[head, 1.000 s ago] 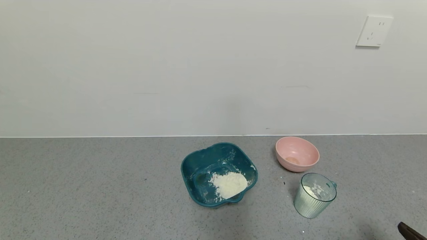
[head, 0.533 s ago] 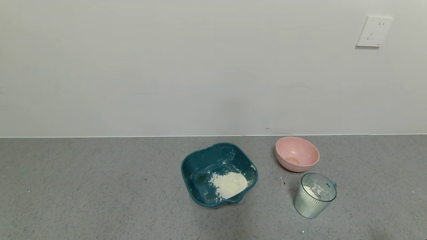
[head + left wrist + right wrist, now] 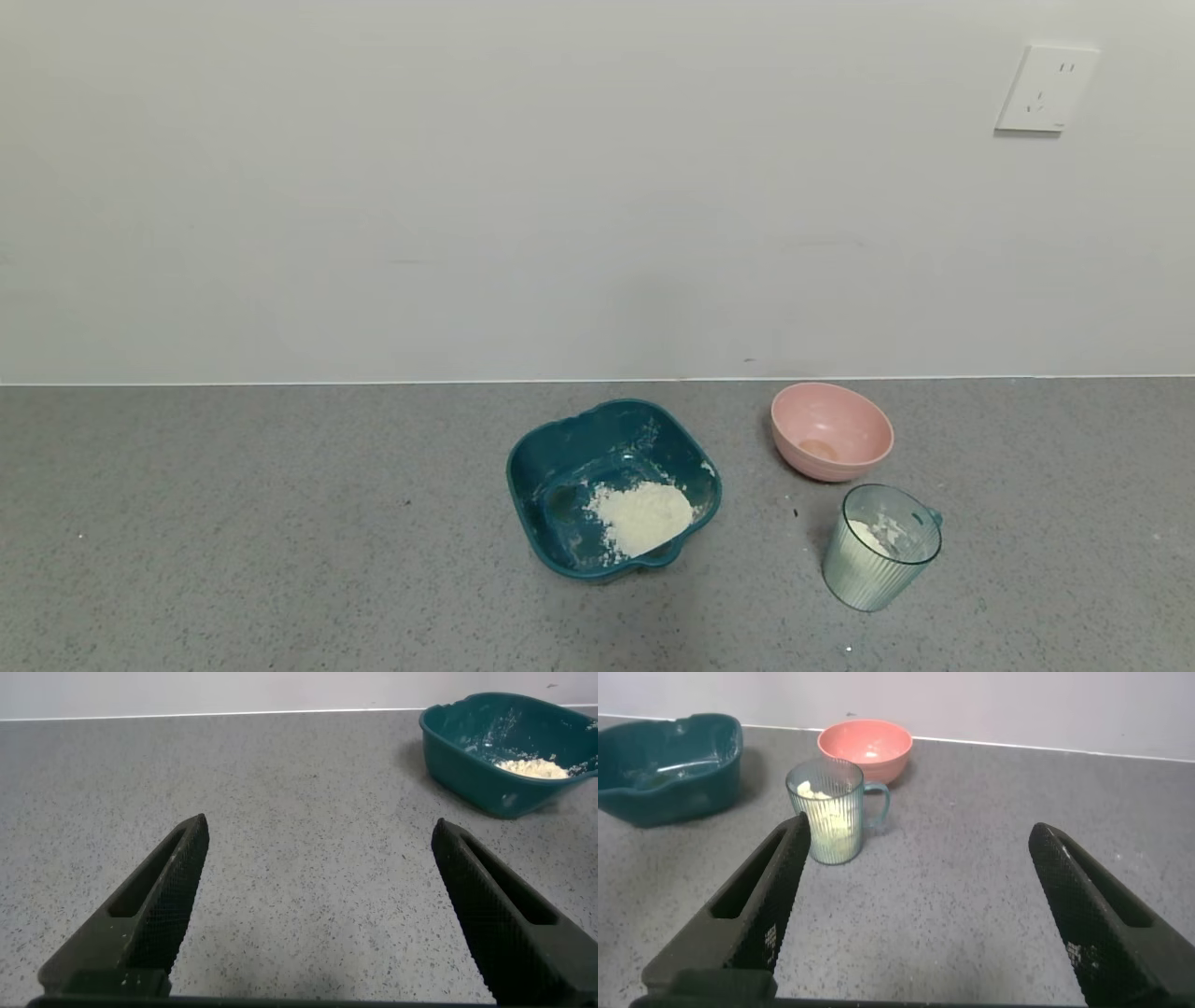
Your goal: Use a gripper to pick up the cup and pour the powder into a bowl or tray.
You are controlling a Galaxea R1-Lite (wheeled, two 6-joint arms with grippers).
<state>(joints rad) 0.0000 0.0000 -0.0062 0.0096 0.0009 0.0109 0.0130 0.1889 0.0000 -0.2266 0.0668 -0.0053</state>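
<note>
— Where's the ribbed cup (image 3: 880, 548)?
— Upright on the counter (image 3: 280, 560), right of the teal tray (image 3: 560, 457) holding powder (image 3: 642, 516); perhaps some inside the cup.
— Grippers?
— Right gripper (image 3: 915, 915) and left gripper (image 3: 318, 910) both spread wide, empty.

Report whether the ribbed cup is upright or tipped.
Upright: the translucent green-blue ribbed plastic cup stands on its base on the grey counter, rim up.
</note>
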